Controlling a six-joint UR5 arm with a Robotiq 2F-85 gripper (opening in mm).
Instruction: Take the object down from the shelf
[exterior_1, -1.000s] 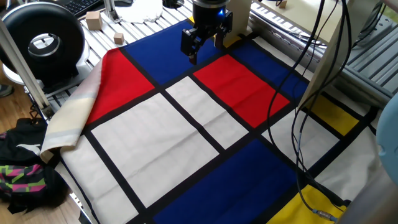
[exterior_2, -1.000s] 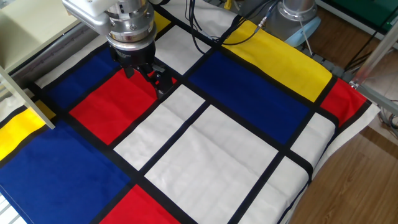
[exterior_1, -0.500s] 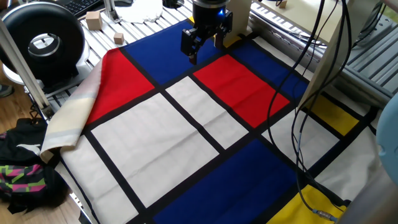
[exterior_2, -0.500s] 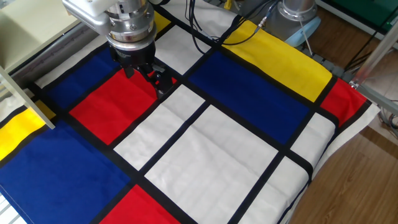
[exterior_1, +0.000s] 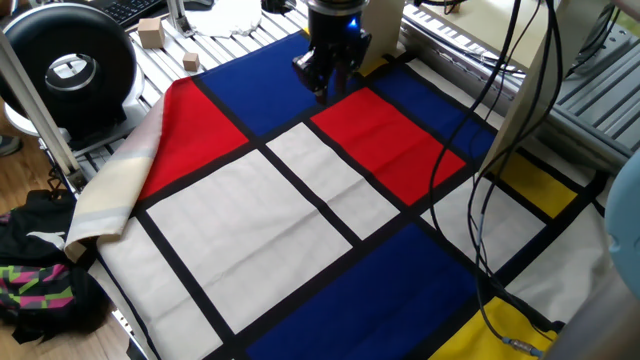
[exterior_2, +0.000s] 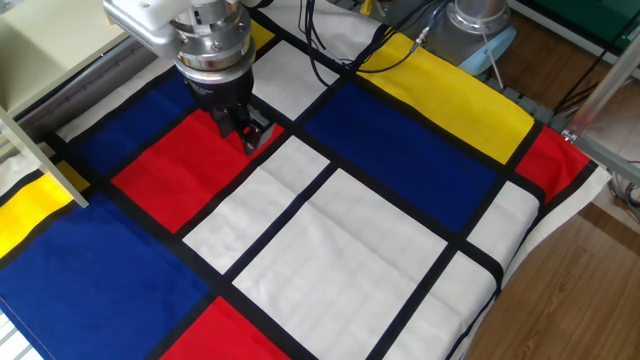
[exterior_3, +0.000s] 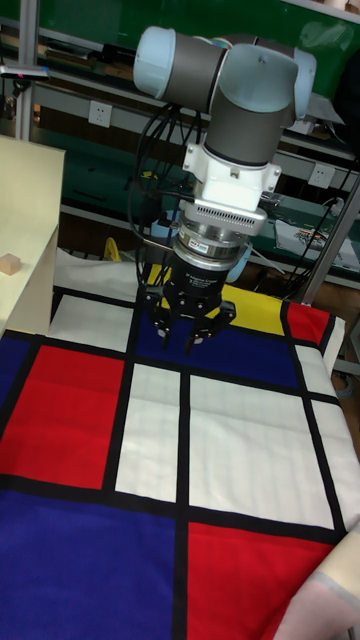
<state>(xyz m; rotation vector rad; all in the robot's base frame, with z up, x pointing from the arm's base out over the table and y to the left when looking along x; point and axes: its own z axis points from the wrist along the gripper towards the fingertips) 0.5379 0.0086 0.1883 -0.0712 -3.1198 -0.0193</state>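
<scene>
The object (exterior_3: 8, 263), a tiny tan cube, sits on the flat top of the pale beige shelf (exterior_3: 30, 230) at the left edge of the tall fixed view. That shelf also shows at the top right (exterior_1: 525, 95) of one fixed view and at the top left (exterior_2: 45, 40) of the other. My gripper (exterior_3: 187, 342) hangs low over the checked cloth, to the right of the shelf and below its top. It points down with its fingers apart and nothing between them. It is also seen from both sides (exterior_1: 322, 85) (exterior_2: 245, 133).
A red, blue, white and yellow cloth (exterior_1: 330, 210) covers the table. Black cables (exterior_1: 485, 150) hang beside the shelf's leg. Two larger wooden blocks (exterior_1: 150, 32) and a round black device (exterior_1: 68, 65) sit at the far left. A bag (exterior_1: 40, 270) lies on the floor.
The gripper has turned about its own axis and shifted slightly, so its fingers look closer together in both fixed views. Earlier it held still. Nothing else moved.
</scene>
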